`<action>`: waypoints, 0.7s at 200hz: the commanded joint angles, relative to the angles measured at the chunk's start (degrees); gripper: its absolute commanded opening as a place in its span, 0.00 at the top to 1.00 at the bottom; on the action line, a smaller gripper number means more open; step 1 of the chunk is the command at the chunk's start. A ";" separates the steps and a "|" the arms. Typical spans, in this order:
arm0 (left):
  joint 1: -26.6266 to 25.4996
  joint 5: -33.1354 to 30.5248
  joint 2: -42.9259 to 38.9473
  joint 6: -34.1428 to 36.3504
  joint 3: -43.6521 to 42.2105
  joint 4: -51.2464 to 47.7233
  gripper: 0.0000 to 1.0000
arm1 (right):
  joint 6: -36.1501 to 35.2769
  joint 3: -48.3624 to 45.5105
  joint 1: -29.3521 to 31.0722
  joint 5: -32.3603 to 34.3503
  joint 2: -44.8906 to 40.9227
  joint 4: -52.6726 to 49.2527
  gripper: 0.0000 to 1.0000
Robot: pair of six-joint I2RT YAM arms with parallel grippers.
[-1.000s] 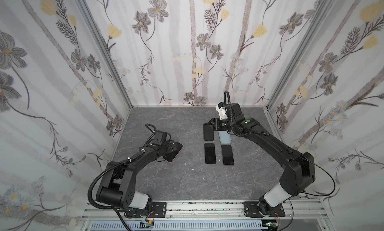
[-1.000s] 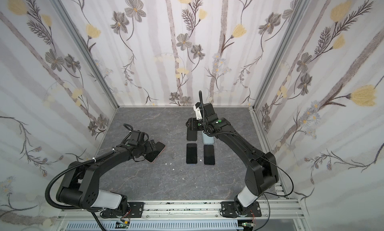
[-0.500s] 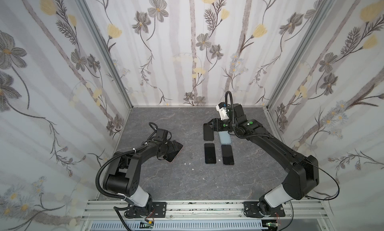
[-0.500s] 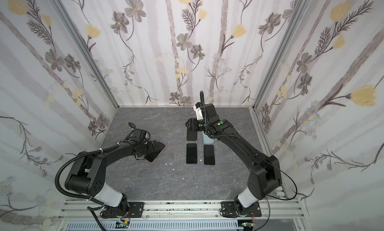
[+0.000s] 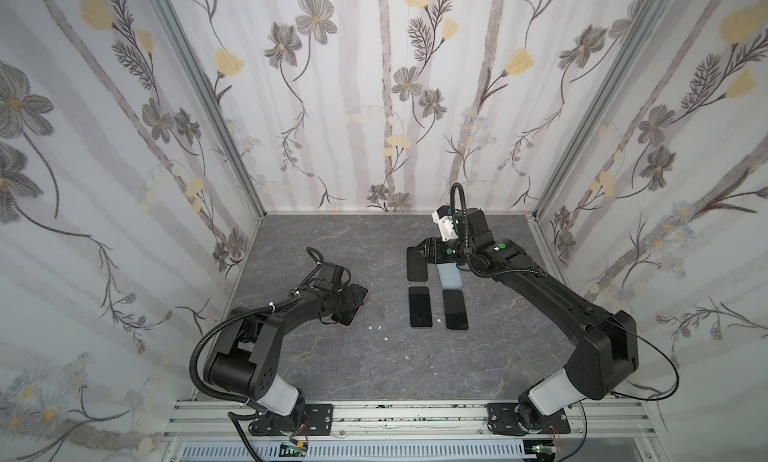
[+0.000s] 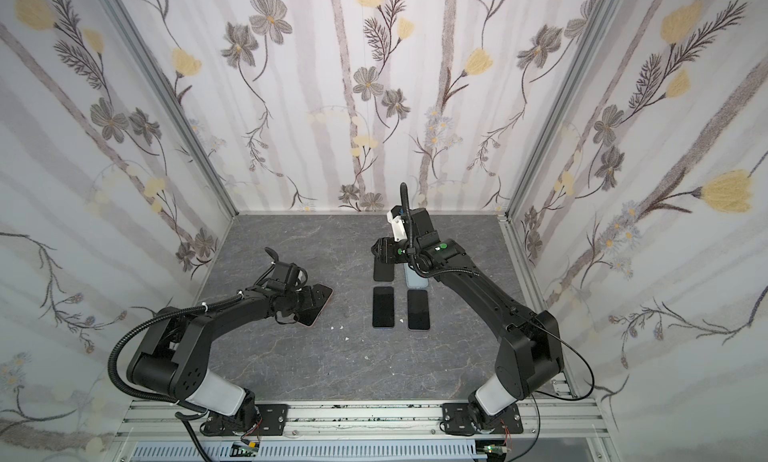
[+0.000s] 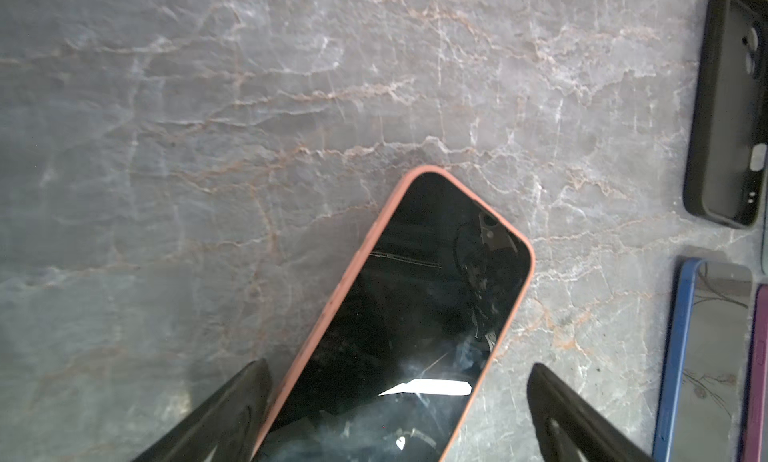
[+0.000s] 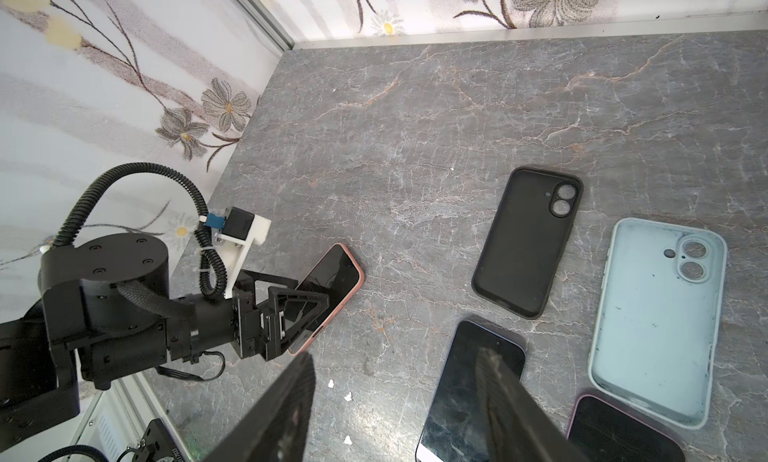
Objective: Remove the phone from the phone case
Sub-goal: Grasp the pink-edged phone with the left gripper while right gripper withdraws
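The phone (image 7: 424, 314) lies screen up on the table in a salmon-pink phone case (image 7: 332, 314), left of the middle in both top views (image 5: 356, 314) (image 6: 322, 299). My left gripper (image 7: 399, 366) is open and low over the phone's near end, one finger on each long side. One finger (image 7: 232, 410) is right beside the case's edge, the other stands clear. The right wrist view shows that gripper (image 8: 307, 310) over the phone (image 8: 336, 281). My right gripper (image 8: 395, 354) (image 5: 419, 250) hangs open and empty above the far middle of the table.
An empty black case (image 5: 417, 269) (image 8: 525, 242) and an empty pale blue case (image 5: 450, 276) (image 8: 656, 318) lie below the right gripper. Two bare phones (image 5: 420, 307) (image 5: 456, 310) lie side by side nearer the front. Small white crumbs (image 5: 376, 327) dot the table.
The left arm's elbow has shifted and its open gripper has edged a little further over the cased phone. The right gripper has barely moved.
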 commanded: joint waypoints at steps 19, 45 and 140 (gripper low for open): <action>-4.13 -1.37 0.33 -3.11 -1.53 -10.48 0.00 | -0.57 -0.43 -0.11 0.30 -0.43 2.04 0.37; -6.40 -3.12 0.10 -3.14 -1.72 -12.77 0.02 | -0.53 -0.50 -0.22 0.50 -0.52 1.78 0.37; -10.86 -7.09 2.42 -3.67 1.37 -20.24 0.09 | -0.54 -1.02 -0.50 1.04 -0.95 1.43 0.38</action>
